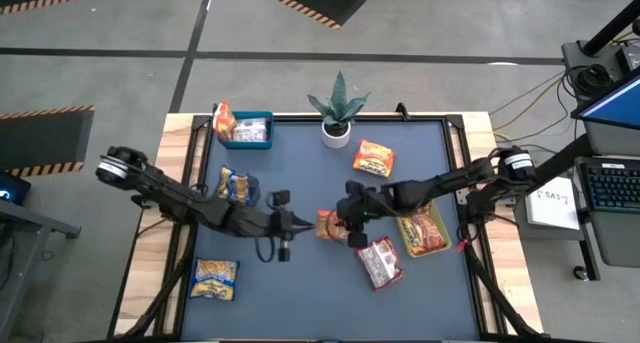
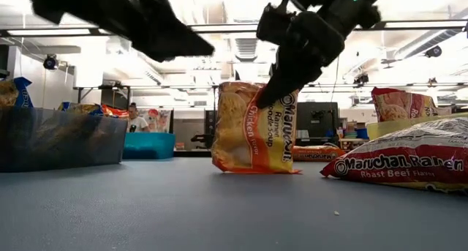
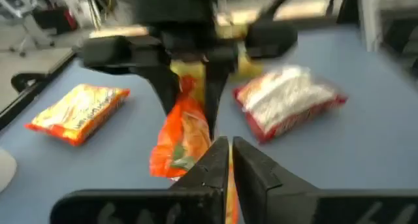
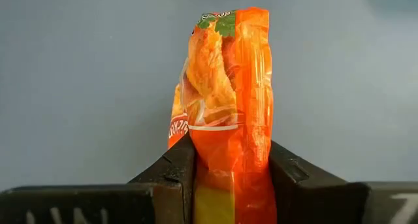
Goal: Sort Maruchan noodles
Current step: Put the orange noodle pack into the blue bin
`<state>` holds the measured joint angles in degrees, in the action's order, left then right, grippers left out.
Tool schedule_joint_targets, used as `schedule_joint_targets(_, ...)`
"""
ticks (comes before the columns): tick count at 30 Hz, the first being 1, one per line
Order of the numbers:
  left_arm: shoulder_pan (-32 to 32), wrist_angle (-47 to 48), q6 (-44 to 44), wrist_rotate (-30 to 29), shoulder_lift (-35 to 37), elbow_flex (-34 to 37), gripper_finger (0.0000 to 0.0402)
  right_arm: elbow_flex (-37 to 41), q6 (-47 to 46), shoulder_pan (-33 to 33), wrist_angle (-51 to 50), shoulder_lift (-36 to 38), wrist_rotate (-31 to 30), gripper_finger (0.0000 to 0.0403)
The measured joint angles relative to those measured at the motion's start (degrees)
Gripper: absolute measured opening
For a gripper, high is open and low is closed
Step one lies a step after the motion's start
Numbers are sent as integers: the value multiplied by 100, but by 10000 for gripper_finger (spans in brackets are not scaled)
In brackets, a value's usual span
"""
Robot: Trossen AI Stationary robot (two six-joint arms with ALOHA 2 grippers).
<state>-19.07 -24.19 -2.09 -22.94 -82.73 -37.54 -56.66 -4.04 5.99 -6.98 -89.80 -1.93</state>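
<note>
An orange Maruchan noodle packet (image 2: 248, 130) stands on edge at the table's middle, with my right gripper (image 1: 340, 228) shut on it. My left gripper (image 1: 303, 221) is shut, with nothing in it. It hangs just left of the packet and higher than its top in the low view (image 2: 205, 46). A red-and-white packet (image 1: 380, 263) and a yellow one lie flat on the mat. Another orange one (image 1: 373, 158) lies near the plant. My right gripper pinches the orange packet's two flat faces (image 4: 228, 152) between its two fingers, at the packet's upper end (image 2: 276, 97). The fingers slant down from the table's right. The packet stands upright below them. Its lower edge (image 2: 256, 170) rests on the mat.
A blue bin (image 1: 247, 131) with packets stands at the far left. A yellow-green bin (image 1: 424, 233) holding a packet sits at the right, beside my right arm. A small potted plant (image 1: 337, 113) stands at the far edge. Free mat lies along the near edge.
</note>
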Motion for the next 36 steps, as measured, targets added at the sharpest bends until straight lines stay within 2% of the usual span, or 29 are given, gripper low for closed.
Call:
schedule_joint_targets(4, 0, -1372, -306, 39, 351, 793, 39, 0, 370, 297, 4, 0, -806, 103)
schedule_joint_targets(7, 4, -2103, -535, -17, 354, 1175, 82, 0, 581, 426, 55, 0, -1146, 103)
schedule_joint_targets(14, 4, -2917, -593, -340, -154, 1346, 197, 0, 828, 455, 234, -1, -1168, 103)
schedule_joint_targets(18, 44, -2998, -475, -602, -634, 1161, 238, 0, 961, 462, 334, -2, -1176, 104)
schedule_joint_targets(22, 153, -3130, -502, -614, -1209, 891, 246, 0, 1037, 466, 343, -7, -1164, 104)
schedule_joint_targets(29, 236, -3583, -458, -600, -1926, 569, 235, 0, 1117, 465, 367, -16, -1165, 104)
schedule_joint_targets(36, 247, -3835, -400, -468, -2128, 510, 205, 0, 1240, 465, 441, -39, -1162, 105)
